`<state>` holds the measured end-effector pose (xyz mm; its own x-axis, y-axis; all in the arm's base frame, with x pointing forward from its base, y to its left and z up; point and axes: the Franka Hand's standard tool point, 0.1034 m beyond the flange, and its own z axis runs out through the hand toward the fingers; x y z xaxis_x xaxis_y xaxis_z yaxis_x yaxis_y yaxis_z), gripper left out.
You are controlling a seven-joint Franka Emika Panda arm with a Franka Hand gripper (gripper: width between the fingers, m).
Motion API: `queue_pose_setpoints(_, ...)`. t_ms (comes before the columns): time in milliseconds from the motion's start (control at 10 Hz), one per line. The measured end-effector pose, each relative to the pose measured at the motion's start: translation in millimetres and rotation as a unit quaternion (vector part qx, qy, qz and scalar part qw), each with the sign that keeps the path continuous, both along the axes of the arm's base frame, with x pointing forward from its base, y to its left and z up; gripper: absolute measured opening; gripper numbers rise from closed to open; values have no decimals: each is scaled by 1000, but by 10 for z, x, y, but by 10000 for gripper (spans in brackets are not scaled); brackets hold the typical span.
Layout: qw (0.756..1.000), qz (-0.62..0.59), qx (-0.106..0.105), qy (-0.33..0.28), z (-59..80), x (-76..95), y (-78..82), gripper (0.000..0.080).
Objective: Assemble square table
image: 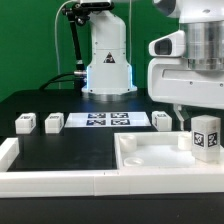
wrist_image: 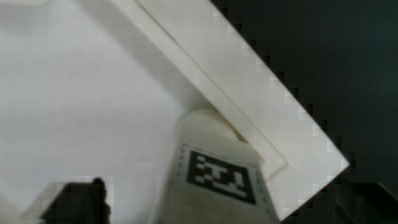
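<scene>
Farthest from my hand [image: 190, 108], toward the exterior view's left, a first leg block [image: 24, 123] and a second leg block [image: 53, 123], small, squarish and of white plastic, sit on the matte black bench [image: 40, 105]. Closer lies the flat printed marker board [image: 105, 120], then a third leg block [image: 162, 120] just beside my hand. Under my hand is the tabletop [image: 150, 158], a smooth white tray. An upright leg [wrist_image: 222, 170] stands by its raised rim. My hand is spread wide and empty, with one dark finger [wrist_image: 75, 200] clear of that leg.

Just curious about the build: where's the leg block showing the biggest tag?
On the exterior view's right, the leg block stands upright at the tabletop's right-hand corner.
</scene>
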<state>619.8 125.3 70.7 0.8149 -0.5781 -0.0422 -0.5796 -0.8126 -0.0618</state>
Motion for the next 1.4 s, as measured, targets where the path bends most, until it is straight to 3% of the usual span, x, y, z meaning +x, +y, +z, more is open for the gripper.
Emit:
queue_pose_setpoints(600, 975, 222, -5, -17, -6, 1, 18, 649)
queue_pose_setpoints(1200, 879, 475, -12, -36, 34, 22, -2, 649)
queue_pose_setpoints(1400, 879, 475, -12, -36, 28, 20, -1, 619)
